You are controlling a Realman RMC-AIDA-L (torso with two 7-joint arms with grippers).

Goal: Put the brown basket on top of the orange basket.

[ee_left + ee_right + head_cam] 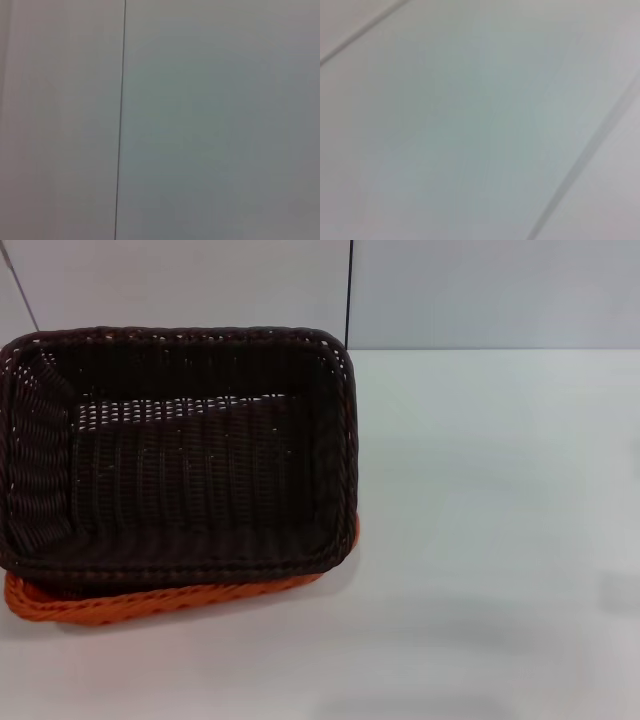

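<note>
The brown basket [180, 455] sits inside and on top of the orange basket [150, 602] on the left half of the white table in the head view. Only the orange basket's braided rim shows, along the near side and at the near right corner. The brown basket is empty and sits slightly skewed on the orange one. Neither gripper shows in any view. Both wrist views show only pale flat surfaces with a thin dark seam.
The white table [480, 540] stretches to the right of and in front of the baskets. A pale wall with a dark vertical seam [350, 290] stands behind the table.
</note>
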